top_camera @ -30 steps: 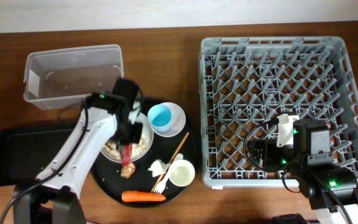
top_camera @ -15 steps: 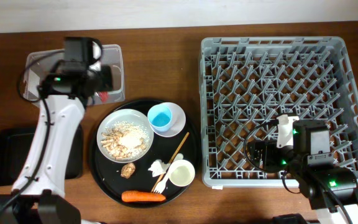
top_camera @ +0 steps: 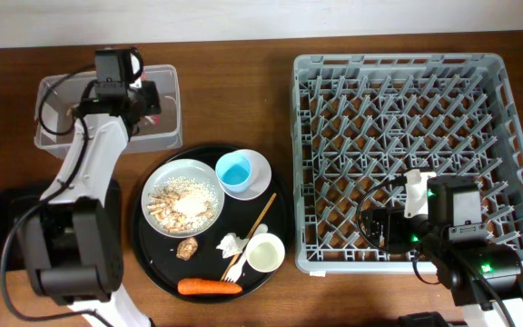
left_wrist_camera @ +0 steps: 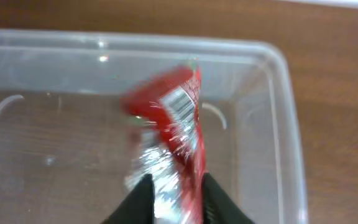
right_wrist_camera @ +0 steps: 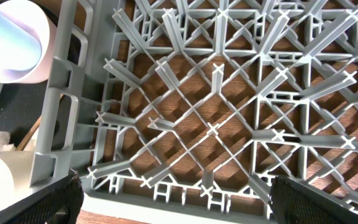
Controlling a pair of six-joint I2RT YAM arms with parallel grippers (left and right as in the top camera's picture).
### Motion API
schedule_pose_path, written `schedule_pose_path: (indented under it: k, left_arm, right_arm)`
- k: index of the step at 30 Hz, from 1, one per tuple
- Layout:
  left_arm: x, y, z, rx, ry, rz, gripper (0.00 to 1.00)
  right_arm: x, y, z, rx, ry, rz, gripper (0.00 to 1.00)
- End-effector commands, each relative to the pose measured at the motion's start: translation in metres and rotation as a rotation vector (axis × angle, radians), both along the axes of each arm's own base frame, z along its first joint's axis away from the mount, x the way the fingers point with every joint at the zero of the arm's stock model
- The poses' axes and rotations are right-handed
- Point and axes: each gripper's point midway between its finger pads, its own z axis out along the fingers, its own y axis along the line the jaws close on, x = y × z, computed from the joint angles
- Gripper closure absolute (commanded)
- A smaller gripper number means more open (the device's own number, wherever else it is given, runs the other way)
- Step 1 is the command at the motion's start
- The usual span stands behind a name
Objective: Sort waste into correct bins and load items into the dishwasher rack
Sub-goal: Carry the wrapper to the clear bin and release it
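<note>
Grey dishwasher rack [right_wrist_camera: 61, 81] — upright pegs, brown table [right_wrist_camera: 238, 87] beneath

Rack [top_camera: 398, 62] at right, the rest at left.
Left of the rack lies the round tray [top_camera: 166, 262], the tub [top_camera: 62, 123] behind it, the shallow tray [top_camera: 7, 227] beside it further left. On the round tray: plate [top_camera: 202, 182] with scraps [top_camera: 175, 197] at left, cup [top_camera: 233, 170] in bowl [top_camera: 260, 168] behind right, chopstick [top_camera: 261, 218], small cup [top_camera: 266, 252], tissue [top_camera: 231, 243], fork [top_camera: 234, 266] and lump [top_camera: 187, 247] before them, carrot [top_camera: 210, 287] frontmost. The wrapper [left_wrist_camera: 179, 124] is over the tub.
</note>
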Motion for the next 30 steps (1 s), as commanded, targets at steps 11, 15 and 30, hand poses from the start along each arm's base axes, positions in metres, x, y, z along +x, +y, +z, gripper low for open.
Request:
schedule_pose_path:
  k: [11,15,30]
  left_arm:
    - [-0.133,-0.07,0.031,-0.289,0.385,-0.211,0.36]
    - [-0.206,-0.094,0.016,-0.323,0.691,-0.184,0.42]
    - [-0.289,-0.146,-0.032,-0.243,0.977,-0.241,0.41]
  right_arm:
    - [0.001,0.0,0.006,0.012,-0.01,-0.006,0.01]
    - [0.0,0.0,0.005,0.012,-0.005,-0.006,0.01]
    - [-0.007,0.0,0.001,0.009,0.03,-0.006,0.01]
